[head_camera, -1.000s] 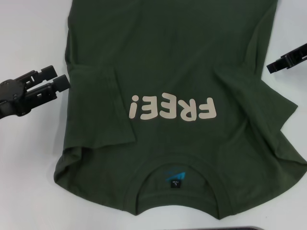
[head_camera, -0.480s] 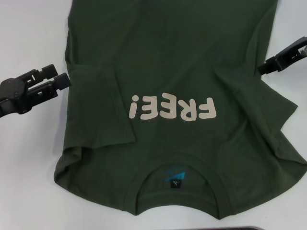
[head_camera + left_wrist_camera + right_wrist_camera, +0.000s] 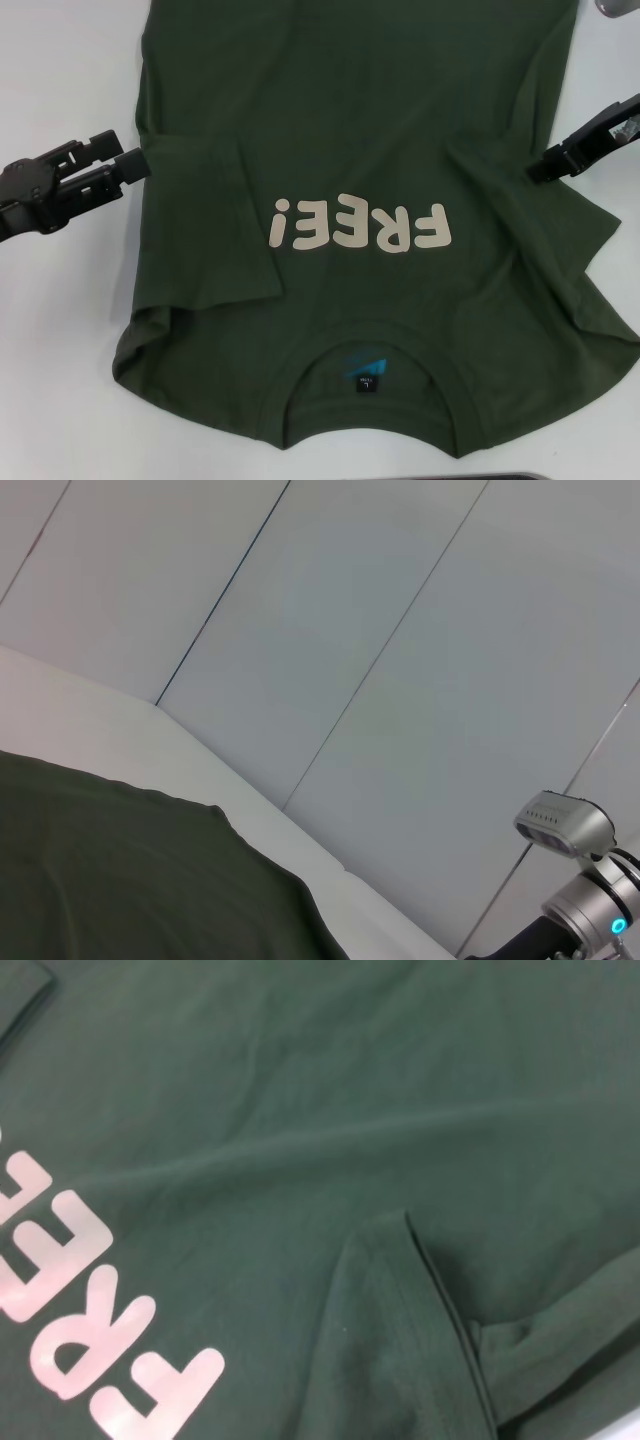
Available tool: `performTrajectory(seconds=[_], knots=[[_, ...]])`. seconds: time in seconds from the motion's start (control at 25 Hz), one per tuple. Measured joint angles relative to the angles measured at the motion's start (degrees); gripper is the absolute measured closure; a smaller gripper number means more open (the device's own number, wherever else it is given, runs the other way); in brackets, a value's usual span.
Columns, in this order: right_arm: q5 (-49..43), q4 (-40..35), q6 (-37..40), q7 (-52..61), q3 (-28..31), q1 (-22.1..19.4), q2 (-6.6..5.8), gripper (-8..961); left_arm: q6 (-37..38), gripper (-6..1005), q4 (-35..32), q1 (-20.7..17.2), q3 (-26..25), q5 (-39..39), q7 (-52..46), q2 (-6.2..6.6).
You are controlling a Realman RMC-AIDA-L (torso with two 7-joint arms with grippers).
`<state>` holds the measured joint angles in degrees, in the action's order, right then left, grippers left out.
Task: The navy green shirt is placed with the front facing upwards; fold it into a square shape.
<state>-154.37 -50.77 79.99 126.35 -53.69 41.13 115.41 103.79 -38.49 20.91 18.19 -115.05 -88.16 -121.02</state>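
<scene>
The navy green shirt lies face up on the white table, with its collar nearest me and the cream "FREE!" lettering upside down. One sleeve is folded inward over the body on the left; the other is also folded partly over it, its corner sticking out on the right. My left gripper is open, its tips near the shirt's left edge but well above it. My right gripper hovers over the shirt's right edge above the right sleeve. The right wrist view shows the sleeve hem and the lettering close up.
White table surface runs along both sides of the shirt. A dark object peeks in at the near edge, and a grey thing sits at the far right corner. In the left wrist view, wall panels stand behind the table.
My right gripper has moved inward and nearer, from beside the shirt to over its right edge. My left gripper has crept slightly toward the left edge. The shirt has not shifted.
</scene>
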Motion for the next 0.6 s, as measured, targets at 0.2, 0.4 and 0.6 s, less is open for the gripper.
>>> performTrajectory(seconds=[0.2,0.4,0.6], knots=[[0.0,0.0,-0.5,-0.7,-0.1,0.0,0.10,626,0.1,218,0.0,0.0,0.0,0.0,-0.1,0.00],[-0.4,0.0,-0.6,-0.7,-0.1,0.0,-0.12,626,0.1,218,0.0,-0.2,0.0,0.0,-0.5,-0.06],[0.7,-0.6,1.4,-0.9,0.7,0.0,-0.36,617,0.1,219,0.0,-0.2,0.0,0.0,-0.7,-0.09]])
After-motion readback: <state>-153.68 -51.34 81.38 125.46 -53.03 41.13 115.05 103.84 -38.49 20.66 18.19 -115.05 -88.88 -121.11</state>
